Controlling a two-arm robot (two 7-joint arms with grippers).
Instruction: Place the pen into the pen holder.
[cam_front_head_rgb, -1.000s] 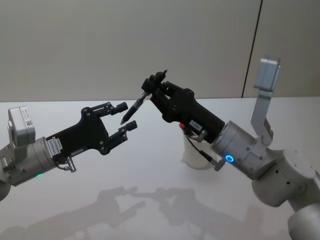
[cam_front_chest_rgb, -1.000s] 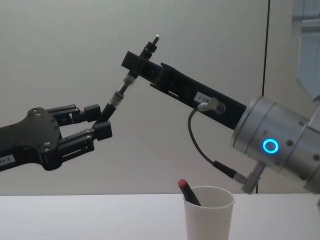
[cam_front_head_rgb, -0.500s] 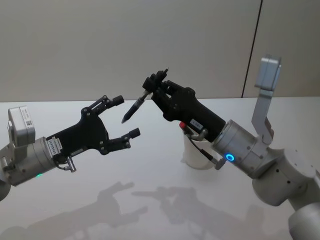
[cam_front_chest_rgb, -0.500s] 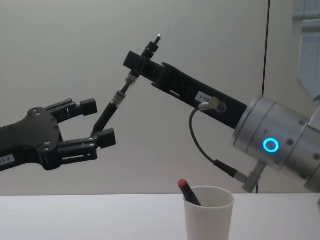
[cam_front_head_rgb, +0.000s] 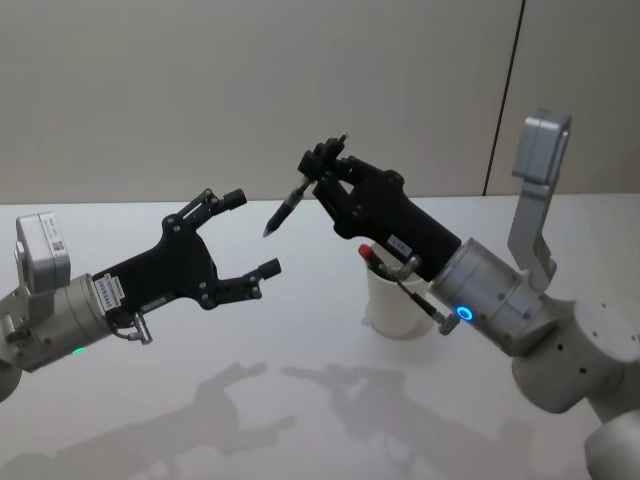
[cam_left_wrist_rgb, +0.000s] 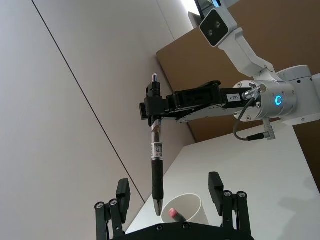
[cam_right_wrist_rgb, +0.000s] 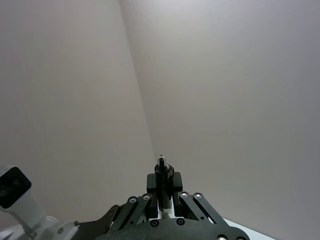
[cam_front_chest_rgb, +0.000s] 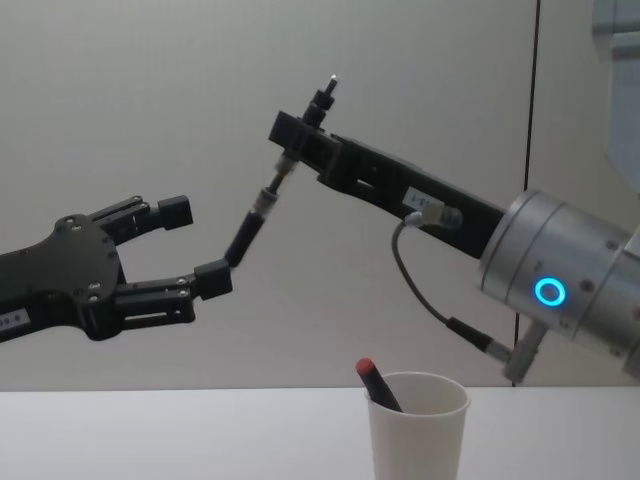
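Your right gripper (cam_front_head_rgb: 322, 172) pinches the pen (cam_front_head_rgb: 293, 196) near its top, up in the air; its tip hangs clear of your left gripper (cam_front_head_rgb: 250, 233), fingers spread wide, holding nothing. The cup (cam_front_head_rgb: 398, 305) stands below on the table (cam_front_head_rgb: 200, 400).

Two pens (cam_front_chest_rgb: 258, 213) (cam_front_chest_rgb: 377, 384), one cup (cam_front_chest_rgb: 417, 436), two grippers (cam_front_chest_rgb: 190, 243) (cam_front_chest_rgb: 298, 132)

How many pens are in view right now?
2. One black pen is gripped near its top by the right hand, in the air. A red-capped one stands in the pen holder; others inside could be hidden.
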